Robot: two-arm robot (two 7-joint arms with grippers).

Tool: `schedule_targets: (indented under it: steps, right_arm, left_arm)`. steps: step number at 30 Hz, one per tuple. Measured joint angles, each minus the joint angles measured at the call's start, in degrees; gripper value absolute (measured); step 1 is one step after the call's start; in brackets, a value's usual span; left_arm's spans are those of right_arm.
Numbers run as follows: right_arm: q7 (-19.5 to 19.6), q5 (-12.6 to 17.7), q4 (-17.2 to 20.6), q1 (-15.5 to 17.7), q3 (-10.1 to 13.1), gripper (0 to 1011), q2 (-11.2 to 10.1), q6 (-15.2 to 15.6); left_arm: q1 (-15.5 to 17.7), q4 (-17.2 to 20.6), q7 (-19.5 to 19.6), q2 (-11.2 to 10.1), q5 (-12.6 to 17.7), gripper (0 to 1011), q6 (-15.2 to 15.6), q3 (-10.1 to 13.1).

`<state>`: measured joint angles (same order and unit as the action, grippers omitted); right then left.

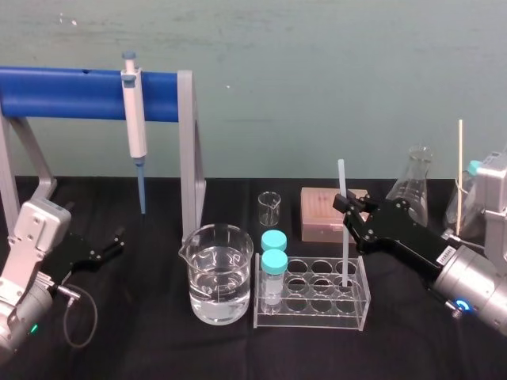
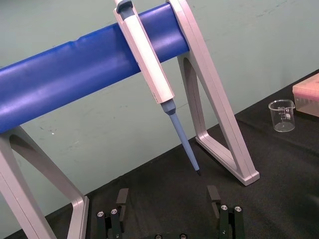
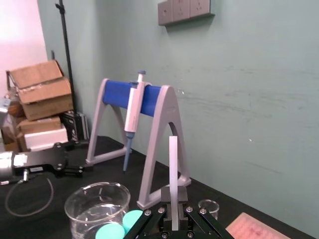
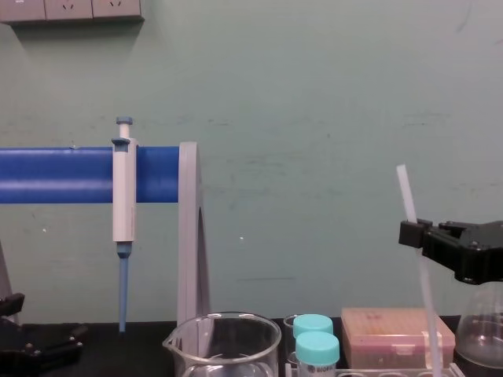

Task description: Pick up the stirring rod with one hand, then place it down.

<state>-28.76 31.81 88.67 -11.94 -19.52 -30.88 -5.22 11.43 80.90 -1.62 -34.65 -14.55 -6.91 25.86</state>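
Note:
The stirring rod [image 1: 345, 245] is a thin translucent white rod standing almost upright. Its lower end reaches down into a back hole of the clear tube rack [image 1: 312, 305]. My right gripper [image 1: 349, 208] is shut on the rod partway up, and the top of the rod sticks out above the fingers. The rod [image 3: 173, 164] rises straight from the right gripper [image 3: 174, 221] in the right wrist view, and the chest view shows the rod [image 4: 409, 200] leaning slightly in the right gripper [image 4: 415, 234]. At the far left my left gripper [image 1: 112, 241] rests low, and the left gripper [image 2: 168, 199] is open and holds nothing.
A large beaker of water [image 1: 220, 273] stands left of the rack, which holds two teal-capped tubes [image 1: 274, 261]. Behind are a small beaker [image 1: 269, 210], a pink tip box [image 1: 323, 214] and a flask [image 1: 416, 186]. A white-and-blue pipette [image 1: 135, 127] hangs on the blue stand [image 1: 79, 93].

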Motion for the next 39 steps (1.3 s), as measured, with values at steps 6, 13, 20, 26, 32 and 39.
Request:
schedule_targets:
  steps: [6, 13, 20, 26, 32, 39]
  right_arm:
    - [-1.35, 0.97, 0.89, 0.75, 1.55, 69, 0.20, -0.98]
    - [-1.62, 1.35, 1.91, -0.46, 3.41, 69, 0.54, -2.52]
    - [-1.95, 0.97, 2.15, -2.51, 4.68, 70, 1.26, -4.38]
    - [-2.30, 0.64, 1.96, -3.00, 5.01, 70, 1.63, -4.87]
    - [-2.31, 0.62, 2.04, -2.88, 5.16, 70, 1.84, -4.88]
    - [-2.31, 0.59, 2.36, -2.35, 5.34, 70, 1.88, -4.81]
  left_arm:
    - [0.00, 0.00, 0.00, 0.00, 0.00, 1000, 0.00, 0.00]
    - [0.00, 0.00, 0.00, 0.00, 0.00, 1000, 0.00, 0.00]
    - [0.00, 0.00, 0.00, 0.00, 0.00, 1000, 0.00, 0.00]
    - [0.00, 0.00, 0.00, 0.00, 0.00, 1000, 0.00, 0.00]
    - [0.00, 0.00, 0.00, 0.00, 0.00, 1000, 0.00, 0.00]
    - [0.00, 0.00, 0.00, 0.00, 0.00, 1000, 0.00, 0.00]
